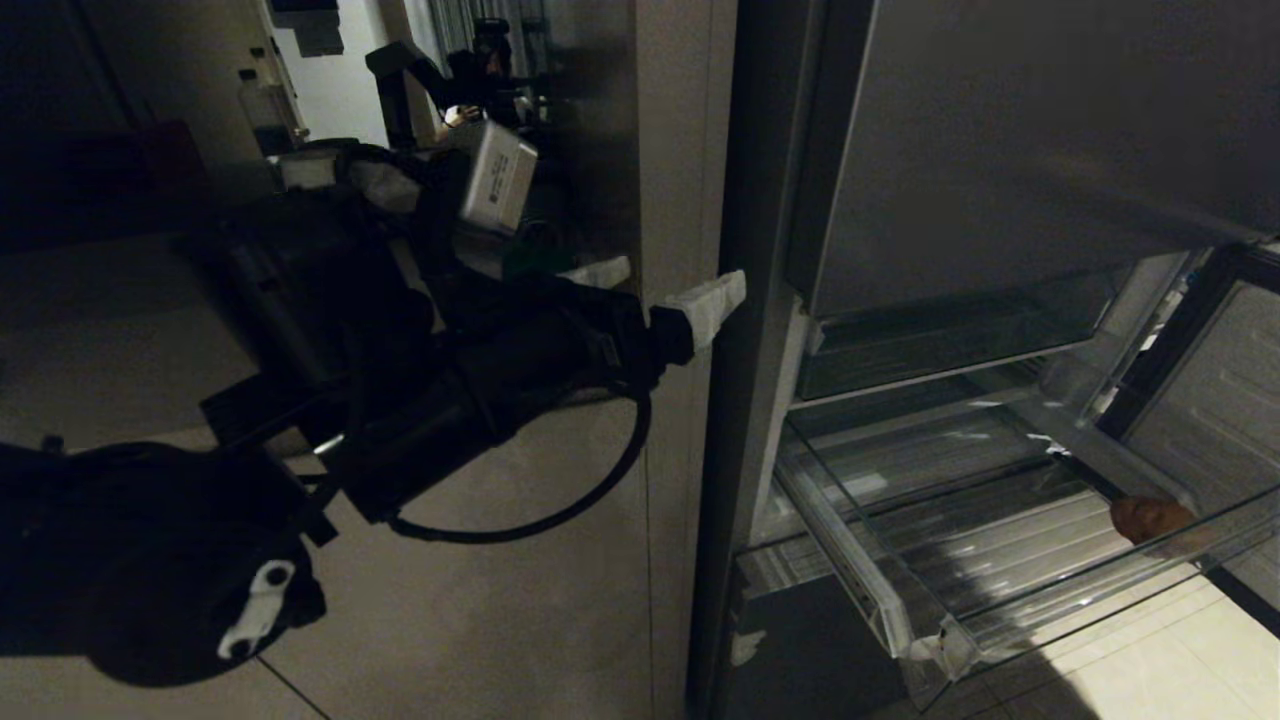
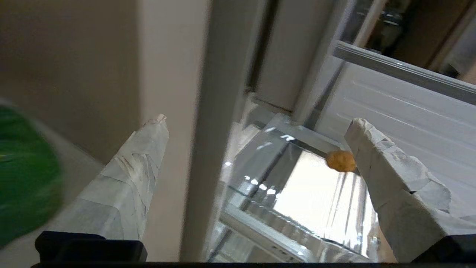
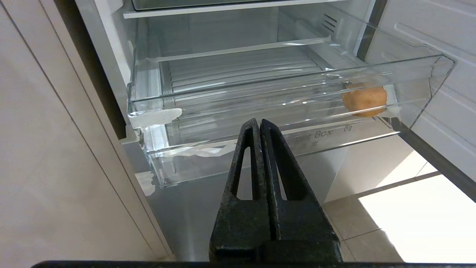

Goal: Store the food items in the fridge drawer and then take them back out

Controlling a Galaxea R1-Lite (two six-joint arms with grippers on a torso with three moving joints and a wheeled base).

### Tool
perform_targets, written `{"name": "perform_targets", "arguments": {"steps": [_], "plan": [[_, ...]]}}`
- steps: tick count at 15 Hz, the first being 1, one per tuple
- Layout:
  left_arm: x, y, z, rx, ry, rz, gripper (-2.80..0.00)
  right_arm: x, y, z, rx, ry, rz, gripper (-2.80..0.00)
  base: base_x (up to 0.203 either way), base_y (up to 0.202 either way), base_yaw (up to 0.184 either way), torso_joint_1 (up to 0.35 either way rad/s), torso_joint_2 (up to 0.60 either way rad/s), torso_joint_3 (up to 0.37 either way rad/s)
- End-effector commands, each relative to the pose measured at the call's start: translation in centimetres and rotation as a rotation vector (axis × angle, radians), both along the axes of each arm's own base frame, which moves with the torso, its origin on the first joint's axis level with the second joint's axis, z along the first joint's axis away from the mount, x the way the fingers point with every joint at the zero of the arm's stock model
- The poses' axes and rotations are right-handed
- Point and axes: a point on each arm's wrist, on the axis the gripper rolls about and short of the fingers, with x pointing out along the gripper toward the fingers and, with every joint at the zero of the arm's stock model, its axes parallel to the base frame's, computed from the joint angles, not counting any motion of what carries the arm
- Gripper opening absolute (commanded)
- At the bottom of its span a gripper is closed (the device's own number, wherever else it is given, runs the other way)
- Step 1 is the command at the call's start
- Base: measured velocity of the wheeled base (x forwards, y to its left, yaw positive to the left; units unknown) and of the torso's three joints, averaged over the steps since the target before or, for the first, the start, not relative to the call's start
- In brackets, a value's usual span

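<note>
One potato (image 3: 364,99) sits in the front right corner of the pulled-out fridge drawer (image 3: 260,108), well beyond the left gripper (image 1: 665,290), whose taped fingers (image 2: 130,175) are spread wide and empty. The right gripper (image 3: 259,124), pressed together, hangs before the drawer's front.

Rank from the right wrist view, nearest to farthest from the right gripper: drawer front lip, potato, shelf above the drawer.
From the shut right gripper:
1. Front lip of the fridge drawer, just beyond the fingertips.
2. Potato, inside the drawer at its front corner by the door.
3. Shelf above, deepest in the fridge.
</note>
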Motion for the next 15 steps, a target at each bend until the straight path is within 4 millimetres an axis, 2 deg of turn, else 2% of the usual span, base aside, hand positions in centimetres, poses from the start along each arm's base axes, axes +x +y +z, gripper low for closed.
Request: {"name": "perform_targets", "arguments": {"steps": [1, 7, 9, 15], "plan": [[0.2, 1.0, 0.3, -0.009, -0.009, 0.029, 0.00, 0.2, 0.0, -0.8, 0.000, 0.030, 0.000, -2.80, 0.000, 0.000, 0.000, 0.000, 0.00, 0.000], [-0.7, 3.4, 0.4, -0.039, 0.018, 0.079, 0.00, 0.2, 0.0, -0.8, 0.000, 0.030, -0.001, -2.80, 0.000, 0.000, 0.000, 0.000, 0.00, 0.000], [-0.2, 4.3, -0.1, -0.028, 0.032, 0.120, 0.00, 0.2, 0.0, -0.8, 0.000, 0.030, -0.001, -2.80, 0.000, 0.000, 0.000, 0.000, 0.00, 0.000], [0.1, 4.9, 0.0, -0.040, 0.031, 0.175, 0.00, 0.2, 0.0, -0.8, 0.000, 0.030, 0.001, -2.80, 0.000, 0.000, 0.000, 0.000, 0.00, 0.000]]}}
